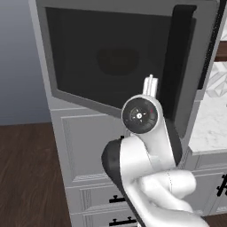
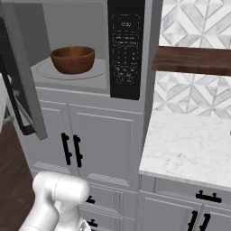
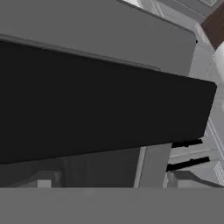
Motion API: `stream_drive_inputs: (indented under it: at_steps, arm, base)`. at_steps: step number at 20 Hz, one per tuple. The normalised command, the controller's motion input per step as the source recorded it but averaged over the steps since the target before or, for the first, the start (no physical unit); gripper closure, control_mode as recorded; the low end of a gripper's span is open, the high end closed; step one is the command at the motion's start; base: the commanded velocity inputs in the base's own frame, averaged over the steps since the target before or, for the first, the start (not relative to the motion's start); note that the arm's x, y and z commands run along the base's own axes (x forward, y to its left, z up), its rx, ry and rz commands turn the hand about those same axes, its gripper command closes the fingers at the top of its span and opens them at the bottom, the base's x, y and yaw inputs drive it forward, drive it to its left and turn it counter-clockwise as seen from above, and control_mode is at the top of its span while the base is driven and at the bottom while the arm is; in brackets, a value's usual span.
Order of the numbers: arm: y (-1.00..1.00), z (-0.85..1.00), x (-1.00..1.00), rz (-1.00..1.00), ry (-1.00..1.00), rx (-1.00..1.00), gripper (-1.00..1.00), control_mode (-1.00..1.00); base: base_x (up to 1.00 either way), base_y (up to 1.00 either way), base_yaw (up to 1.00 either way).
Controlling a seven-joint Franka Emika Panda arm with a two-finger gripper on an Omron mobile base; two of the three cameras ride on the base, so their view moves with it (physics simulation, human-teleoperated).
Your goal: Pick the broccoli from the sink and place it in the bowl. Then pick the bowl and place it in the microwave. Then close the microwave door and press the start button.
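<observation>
Arm raised at the open microwave door, bowl already inside.

The arm's wrist lifts up against the outer face of the microwave door [image 1: 111, 57], which stands swung out. The gripper's fingertips are hidden, so only its wide-spread, empty jaws can be reported. Just ahead of the jaws the black bar handle [image 3: 100, 109] crosses the hand view. Beyond the door, the bowl [image 2: 72, 59] sits on the turntable in the microwave [image 2: 76, 27]; its contents are hidden. The control panel [image 2: 126, 49] markings are too small to read.
</observation>
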Motion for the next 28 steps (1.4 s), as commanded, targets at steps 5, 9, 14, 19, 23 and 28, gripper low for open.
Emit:
stream_drive_inputs:
  at_steps: [5, 9, 14, 19, 23, 28]
  arm:
    - [-1.0, -0.02, 0.9, 0.04, 0.15, 0.06, -1.0, -1.0]
    - [-0.88, -0.26, 0.87, 0.12, 0.0, -0.06, -1.0, -1.0]
    - [-0.51, -0.08, 1.0, 0.05, 0.0, -0.2, -1.0, -1.0]
    - [-0.27, 0.0, 1.0, 0.0, 0.01, -0.21, -1.0, -1.0]
    - [-0.17, 0.01, 1.0, 0.0, 0.1, -0.15, -1.0, -1.0]
    - [-0.18, 0.12, 0.88, 0.0, 0.19, -0.07, -1.0, -1.0]
  base:
    - [0.0, 0.0, 0.0]
    - [0.0, 0.0, 0.0]
    - [0.0, 0.0, 0.0]
    - [0.0, 0.0, 0.0]
    - [0.0, 0.0, 0.0]
    - [0.0, 0.0, 0.0]
